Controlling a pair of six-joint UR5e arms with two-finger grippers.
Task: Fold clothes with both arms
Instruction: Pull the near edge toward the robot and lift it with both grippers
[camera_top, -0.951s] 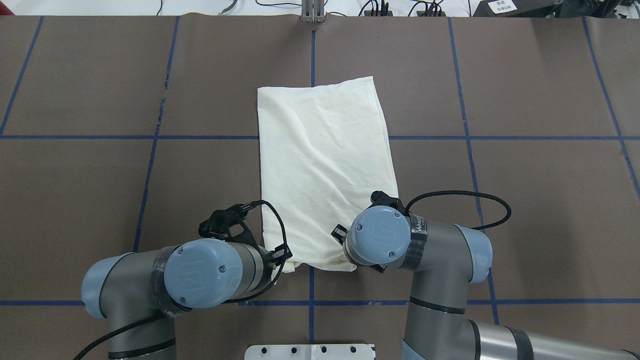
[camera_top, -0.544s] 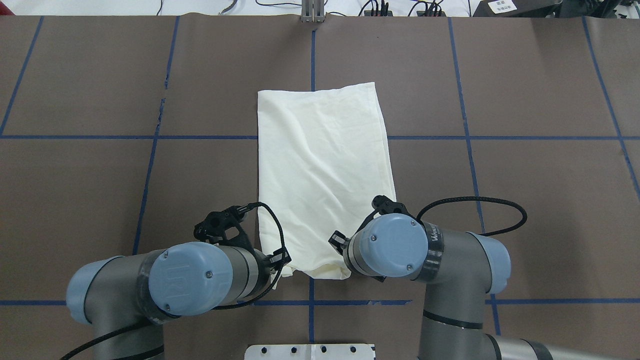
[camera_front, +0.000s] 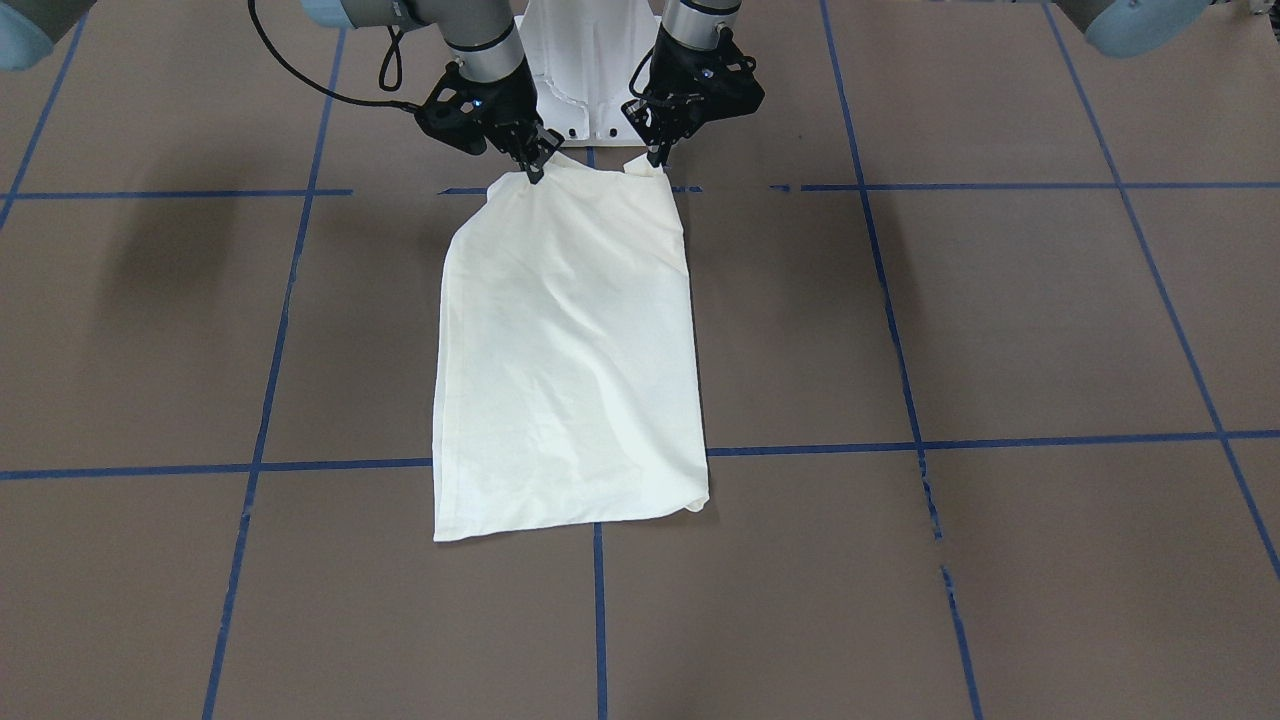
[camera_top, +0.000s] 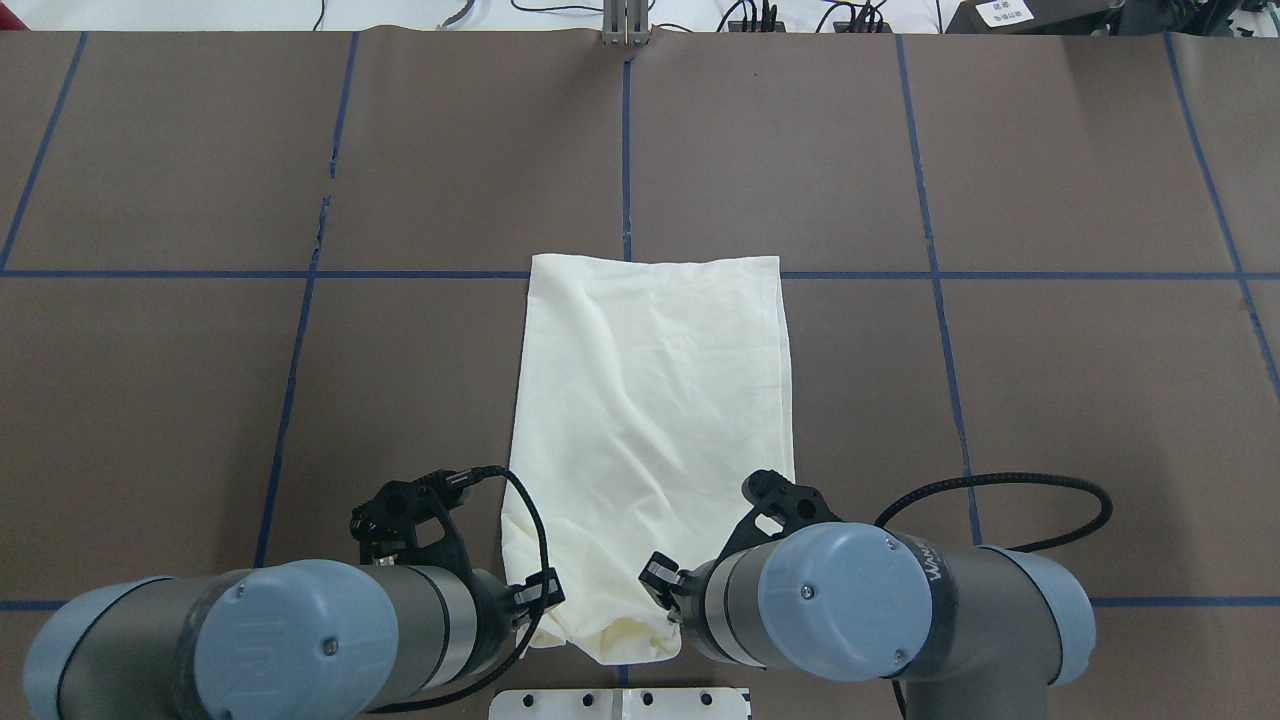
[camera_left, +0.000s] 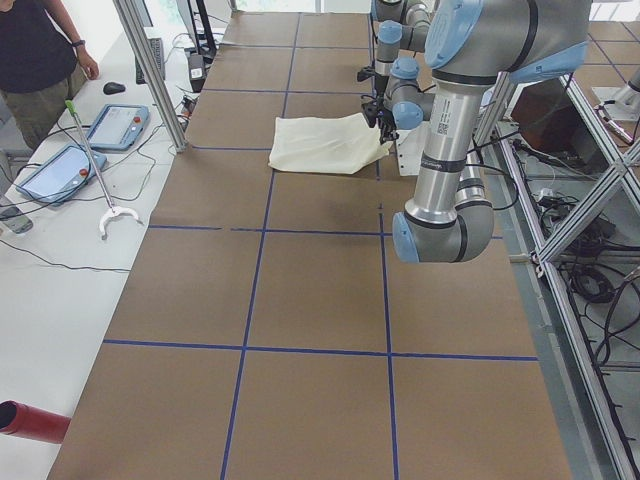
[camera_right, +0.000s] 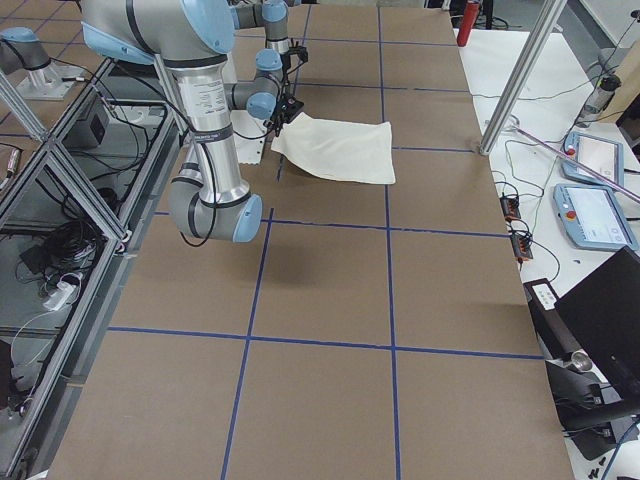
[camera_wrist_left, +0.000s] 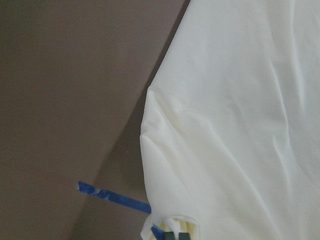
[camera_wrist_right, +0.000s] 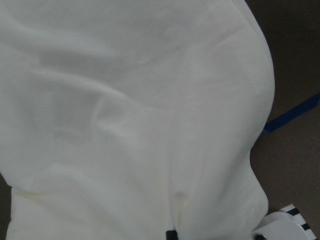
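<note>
toward the robot's edge of the surface (camera_front: 1000, 320), about midway along its length, a cream shirt (camera_front: 570, 350) is laid out as a long folded rectangle, with only plain cloth shown on top. most of it is spread flat on the brown covering, and soft creases are seen running across the middle. its far hem is placed just past a crosswise blue tape line (camera_top: 1050, 275), while the lengthwise tape line at the centre is covered by the cloth.

the two corners nearest the robot are raised off the surface. the left pincer (camera_front: 655, 160) is pressed together on one corner, and a small bunch of cloth is seen gathered at its fingertips (camera_wrist_left: 172, 234) in the left wrist view. the right pincer (camera_front: 535, 170) is pinched on the other corner, where the fabric is pulled up into a point; in the right wrist view the cloth is draped over the dark fingertip (camera_wrist_right: 171, 234). between the two held corners the near edge is left sagging in a shallow curve.

both arms are bent low over that edge, with the white base plate (camera_top: 620, 703) just behind the pincers. a person (camera_left: 35, 60) is seen standing beyond the far edge, beside a white bench where two handheld control panels (camera_left: 117, 125) are laid.
</note>
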